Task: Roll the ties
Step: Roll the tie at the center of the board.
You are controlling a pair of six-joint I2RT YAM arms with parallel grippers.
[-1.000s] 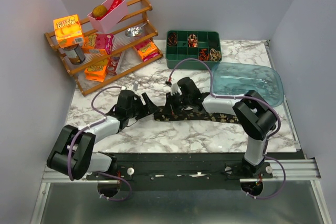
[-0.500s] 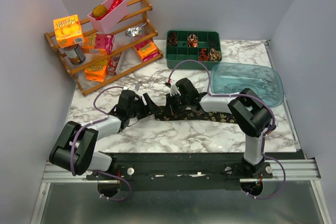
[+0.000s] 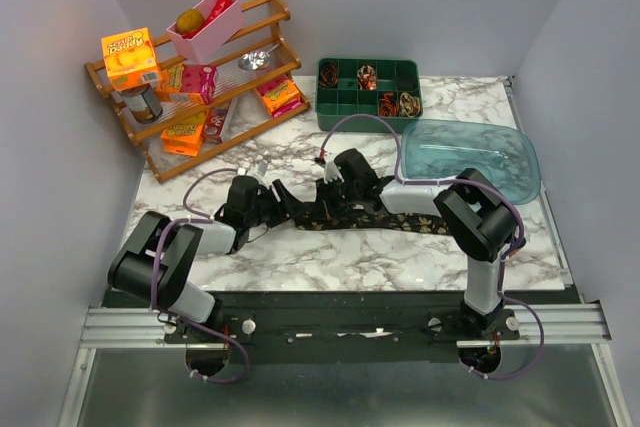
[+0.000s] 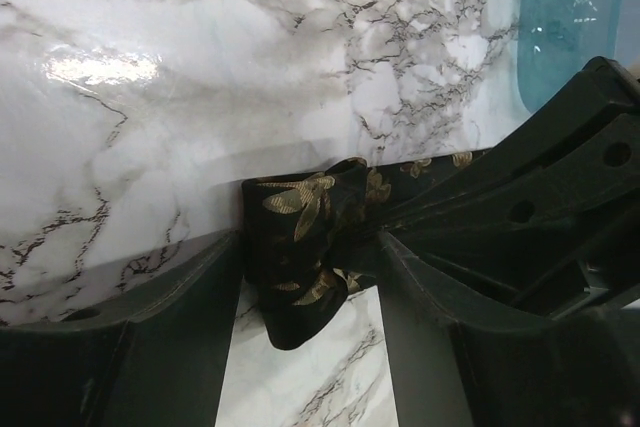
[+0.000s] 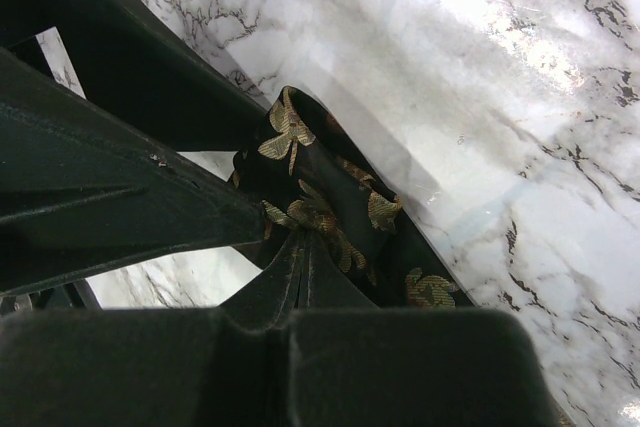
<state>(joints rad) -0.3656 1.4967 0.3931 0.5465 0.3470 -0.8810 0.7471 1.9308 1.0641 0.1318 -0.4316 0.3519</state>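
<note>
A dark tie (image 3: 390,219) with a gold pattern lies flat across the middle of the marble table. My right gripper (image 3: 322,209) is at its left end, and in the right wrist view it (image 5: 308,237) is shut, pinching the bunched fabric (image 5: 340,187). My left gripper (image 3: 288,205) faces it from the left. In the left wrist view it (image 4: 310,277) is open, with the tie's folded end (image 4: 300,247) lying between its fingers (image 4: 180,327). Coiled ties (image 3: 398,104) sit in the green tray.
A green compartment tray (image 3: 340,112) stands at the back centre. A clear blue tub (image 3: 470,157) lies to its right front. A wooden rack (image 3: 200,132) with boxes, a can and a pink bin is at the back left.
The left arm's elbow has swung inward and its gripper has edged right toward the tie's end. The right gripper stays shut on the tie, barely moved.
</note>
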